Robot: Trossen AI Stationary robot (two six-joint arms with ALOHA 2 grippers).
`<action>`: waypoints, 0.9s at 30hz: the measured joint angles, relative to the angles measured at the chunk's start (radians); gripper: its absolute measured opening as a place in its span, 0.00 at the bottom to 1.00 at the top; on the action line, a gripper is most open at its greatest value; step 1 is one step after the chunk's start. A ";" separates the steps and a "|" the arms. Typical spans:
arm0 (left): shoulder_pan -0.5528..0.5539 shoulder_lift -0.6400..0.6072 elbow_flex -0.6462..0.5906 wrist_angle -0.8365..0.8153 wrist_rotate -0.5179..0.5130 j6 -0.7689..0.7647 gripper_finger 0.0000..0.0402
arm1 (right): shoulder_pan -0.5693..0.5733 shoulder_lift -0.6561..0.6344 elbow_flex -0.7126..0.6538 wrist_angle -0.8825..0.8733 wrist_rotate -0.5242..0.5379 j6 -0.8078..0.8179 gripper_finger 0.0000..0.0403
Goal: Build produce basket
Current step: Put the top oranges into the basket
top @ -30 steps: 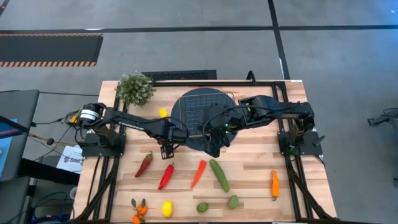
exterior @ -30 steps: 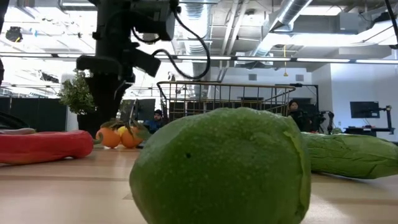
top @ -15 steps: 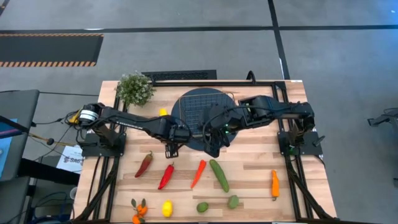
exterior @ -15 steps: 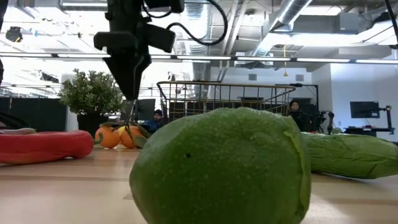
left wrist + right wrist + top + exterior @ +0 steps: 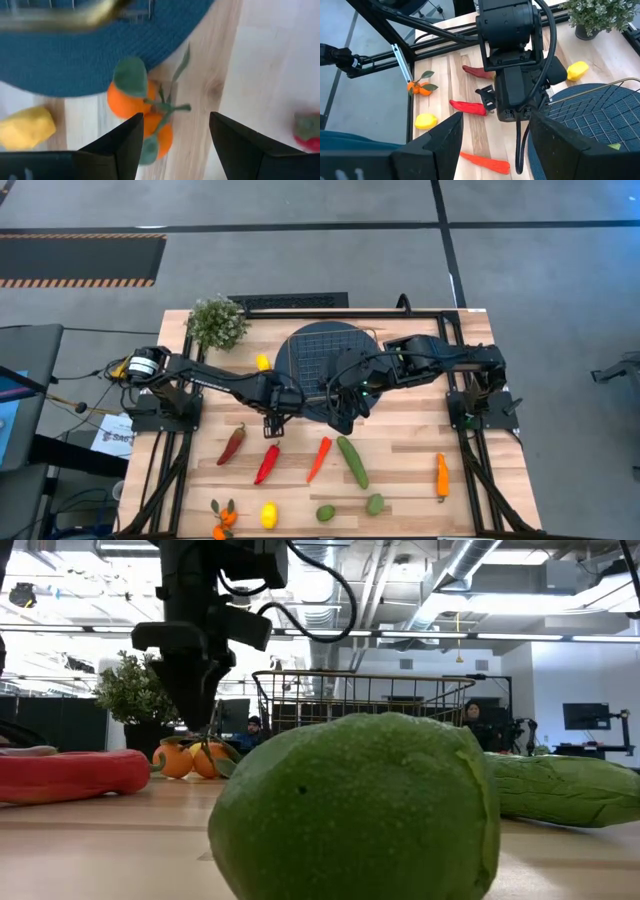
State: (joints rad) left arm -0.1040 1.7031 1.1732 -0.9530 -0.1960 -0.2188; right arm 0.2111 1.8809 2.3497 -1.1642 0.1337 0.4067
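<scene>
The wire basket (image 5: 325, 352) stands on a dark blue disc (image 5: 290, 375) at mid-table. My left gripper (image 5: 272, 420) is open and points down over a tangerine cluster with green leaves (image 5: 137, 107), which lies on the wood at the disc's near-left edge. One finger stands over the cluster, a little above it, as the low view (image 5: 195, 720) shows. My right gripper (image 5: 340, 418) is open and empty over the disc's near edge. Peppers, a cucumber (image 5: 352, 461), limes and a lemon (image 5: 268, 514) lie along the near half.
A potted plant (image 5: 217, 322) stands at the far left. A second lemon (image 5: 262, 362) lies left of the disc. Another tangerine cluster (image 5: 222, 518) is at the near left edge. An orange pepper (image 5: 441, 476) lies near right. People show in the room behind.
My left gripper has shifted slightly sideways over the tangerines and turned about its wrist in the last half second. The tangerines and the right arm have kept still.
</scene>
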 joint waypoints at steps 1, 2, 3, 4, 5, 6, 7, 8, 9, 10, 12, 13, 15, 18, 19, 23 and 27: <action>0.000 0.000 0.000 0.009 -0.005 0.004 0.53 | 0.000 0.000 0.000 0.001 0.000 0.004 0.62; 0.000 0.000 0.000 0.015 -0.010 0.005 0.53 | 0.000 0.000 0.000 0.001 0.000 0.005 0.62; 0.000 0.000 0.000 0.021 -0.011 0.005 0.53 | 0.000 0.000 0.000 0.001 0.000 0.006 0.62; 0.001 0.000 0.000 0.024 -0.011 0.007 0.53 | 0.000 0.000 0.000 0.001 0.000 0.008 0.62; 0.002 0.000 0.000 0.025 -0.012 0.014 0.53 | 0.001 0.000 0.000 0.001 0.000 0.012 0.62; 0.001 0.000 0.000 0.025 -0.013 0.021 0.53 | 0.003 0.000 0.000 0.001 0.000 0.013 0.62; 0.001 0.000 0.000 0.025 -0.013 0.024 0.53 | 0.003 0.000 0.000 0.001 0.000 0.013 0.62; 0.001 0.000 0.000 0.024 -0.013 0.028 0.53 | 0.004 0.000 0.000 0.001 0.000 0.013 0.62; 0.001 0.000 0.000 0.022 -0.013 0.033 0.53 | 0.005 0.000 0.000 0.001 0.000 0.015 0.62; 0.001 0.000 0.000 0.021 -0.015 0.036 0.53 | 0.005 0.000 0.000 0.001 0.000 0.017 0.62; 0.001 0.000 0.000 0.015 -0.019 0.041 0.53 | 0.005 0.000 0.000 0.000 0.000 0.024 0.62; 0.001 0.000 0.000 0.009 -0.020 0.041 0.53 | 0.005 0.000 0.000 0.000 0.000 0.023 0.62; 0.001 0.000 0.000 -0.005 -0.030 0.044 0.53 | 0.004 0.000 0.000 0.000 0.000 0.024 0.62; 0.001 0.000 0.000 -0.025 -0.033 0.055 0.53 | 0.005 0.000 0.000 0.000 0.000 0.024 0.62; 0.001 0.000 0.000 -0.029 -0.033 0.059 0.53 | 0.005 0.000 0.000 0.000 0.000 0.024 0.62; 0.001 0.000 0.000 -0.024 -0.033 0.069 0.53 | 0.005 0.000 0.000 0.000 0.000 0.023 0.62; 0.001 0.000 0.000 -0.024 -0.045 0.077 0.53 | 0.004 0.000 0.000 0.000 0.000 0.023 0.62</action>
State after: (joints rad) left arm -0.1028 1.7031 1.1732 -0.9775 -0.2413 -0.1413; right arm 0.2153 1.8809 2.3497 -1.1645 0.1333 0.4294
